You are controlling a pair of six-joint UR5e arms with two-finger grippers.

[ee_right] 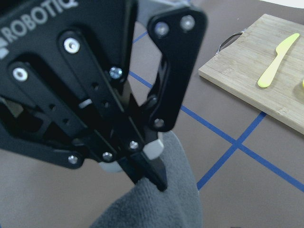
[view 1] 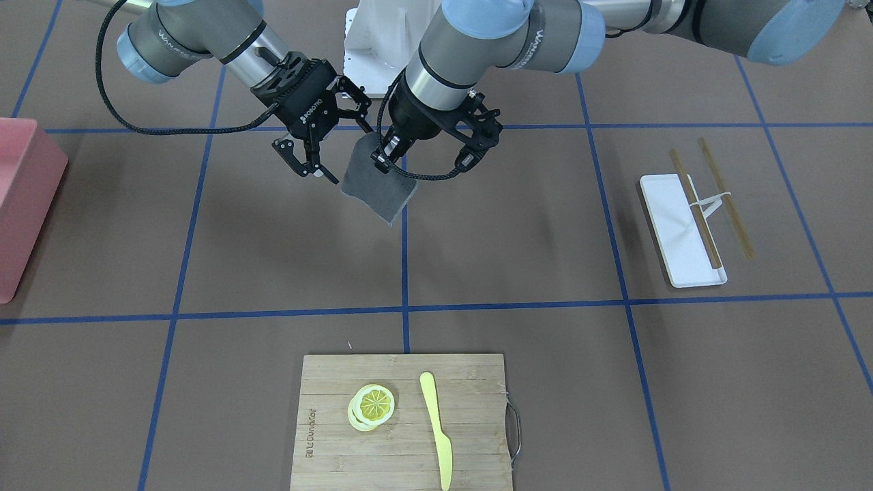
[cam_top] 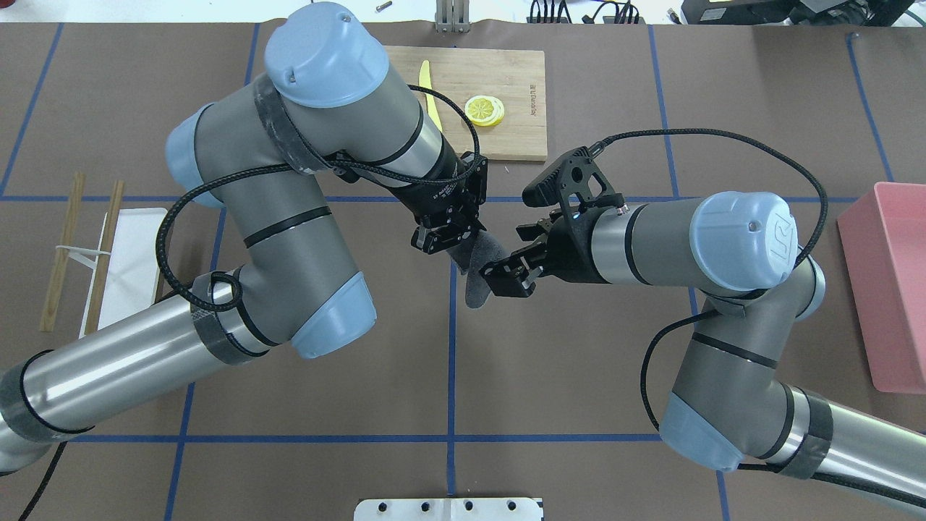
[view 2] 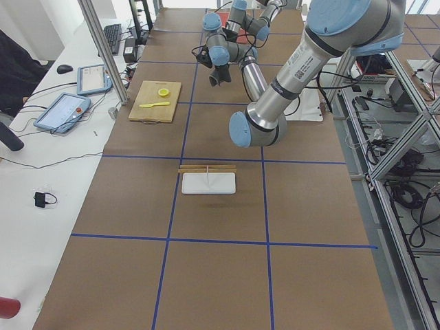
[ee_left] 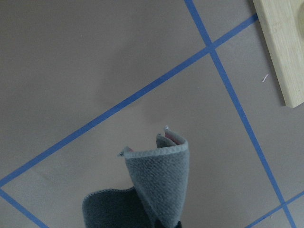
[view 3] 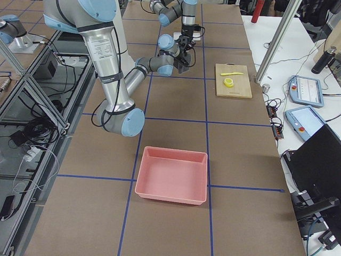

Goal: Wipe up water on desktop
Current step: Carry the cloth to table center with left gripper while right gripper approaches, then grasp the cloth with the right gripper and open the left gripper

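The brown desktop (view 1: 511,239) with blue tape lines shows no water that I can make out. My left gripper (view 1: 382,157) is shut on the top edge of a grey cloth (view 1: 378,185), which hangs above the table's centre line. It also shows in the overhead view (cam_top: 452,242) with the cloth (cam_top: 477,271), and close up in the right wrist view (ee_right: 152,166). The cloth's folded end shows in the left wrist view (ee_left: 156,190). My right gripper (view 1: 310,167) is open and empty, right beside the cloth (cam_top: 515,255).
A bamboo cutting board (view 1: 327,423) with lemon slices (view 1: 372,406) and a yellow knife (view 1: 436,426) lies at the operators' edge. A white tray (view 1: 682,239) with chopsticks (view 1: 726,198) lies on my left side. A pink bin (view 1: 24,204) stands on my right side.
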